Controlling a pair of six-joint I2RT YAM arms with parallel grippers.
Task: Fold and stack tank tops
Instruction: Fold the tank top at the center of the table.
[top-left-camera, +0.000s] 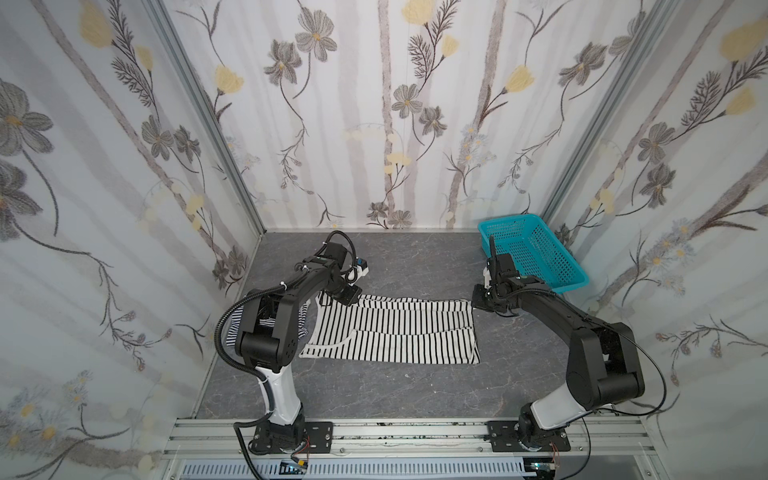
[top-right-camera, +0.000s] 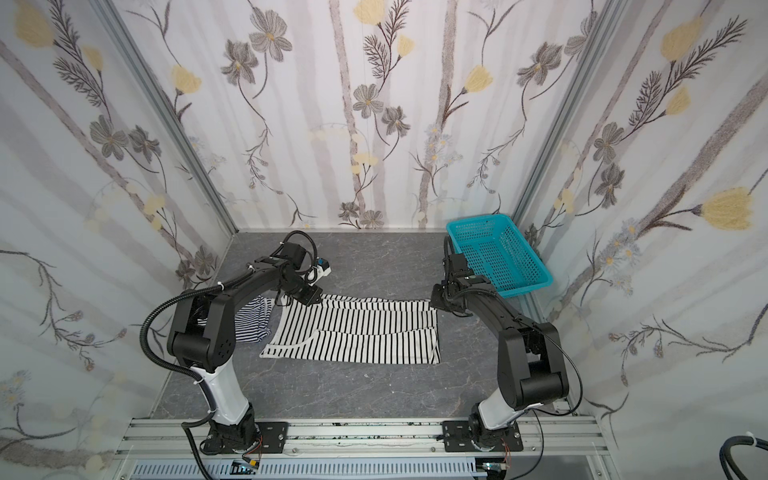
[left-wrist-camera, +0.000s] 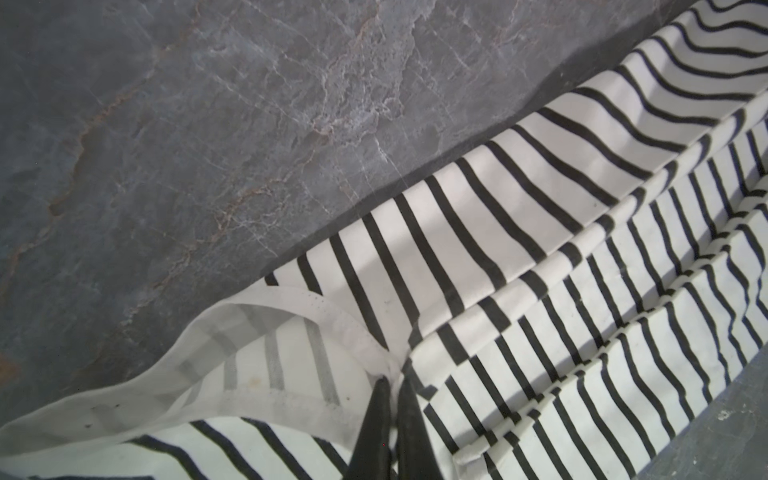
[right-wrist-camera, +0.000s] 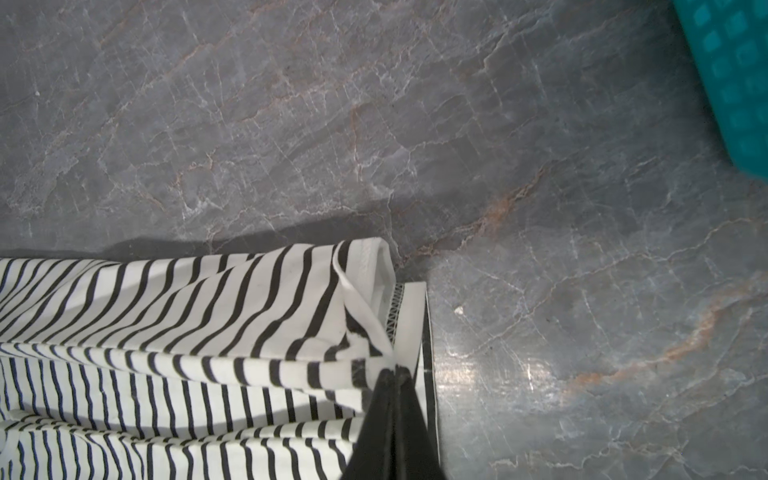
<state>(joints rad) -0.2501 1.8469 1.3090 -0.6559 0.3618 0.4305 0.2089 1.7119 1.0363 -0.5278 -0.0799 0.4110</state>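
**Both grippers pinch the wide-striped top's far edge**

The wide-striped top (top-left-camera: 390, 332) lies flat on the table (top-left-camera: 415, 386), its long axis running arm to arm. The left gripper (left-wrist-camera: 392, 380) is clamped on its strap end and the right gripper (right-wrist-camera: 392, 370) on its hem corner. Both arms reach forward and low. The fine-striped top (top-right-camera: 253, 322) lies bunched under the left arm.

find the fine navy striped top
In both top views the fine-striped top lies at the left of the table, partly hidden by the left arm, beside the wide-striped top.
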